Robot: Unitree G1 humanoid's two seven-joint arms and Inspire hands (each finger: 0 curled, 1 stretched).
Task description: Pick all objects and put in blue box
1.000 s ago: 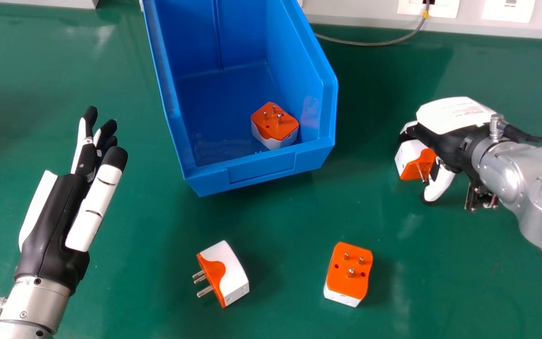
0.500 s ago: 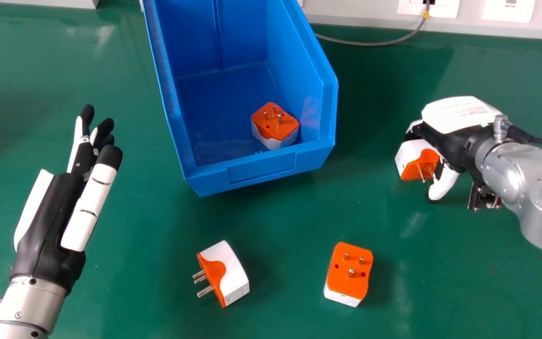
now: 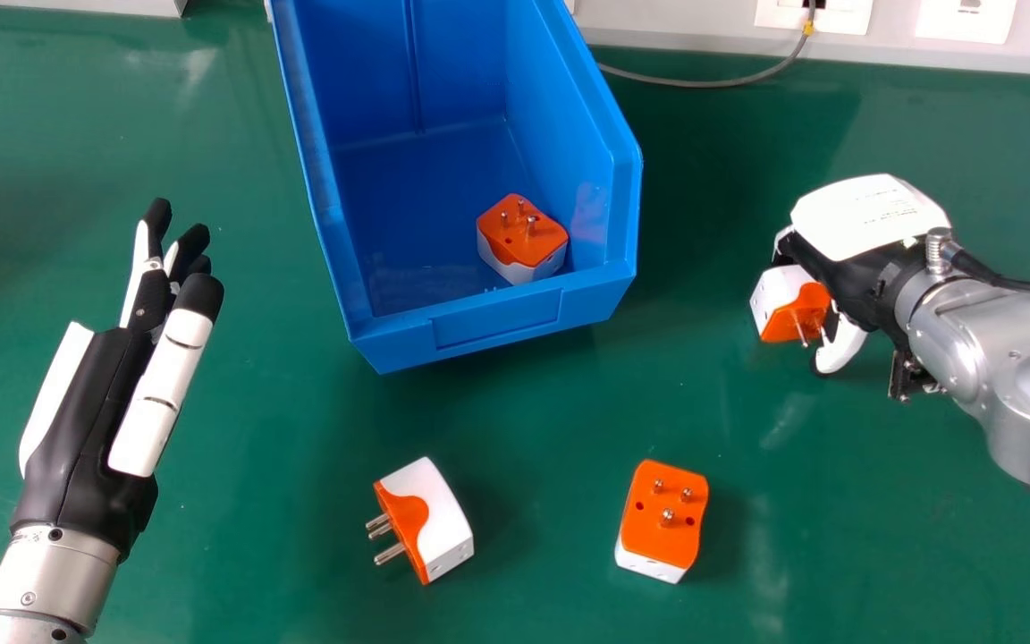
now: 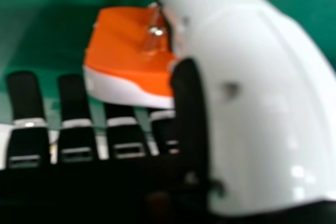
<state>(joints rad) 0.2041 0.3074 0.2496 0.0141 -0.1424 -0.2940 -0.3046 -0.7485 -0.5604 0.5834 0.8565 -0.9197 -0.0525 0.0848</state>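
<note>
The right robot hand, loosely open around an orange-and-white plug adapter on the surface right of the blue box, might well tip it or lose it if the thumb closes against those protruding pins.

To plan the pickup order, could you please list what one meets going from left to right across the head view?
Left hand, side-lying plug adapter, plug adapter inside the blue box, prongs-up plug adapter on the table, rightmost plug adapter at the right hand.
</note>
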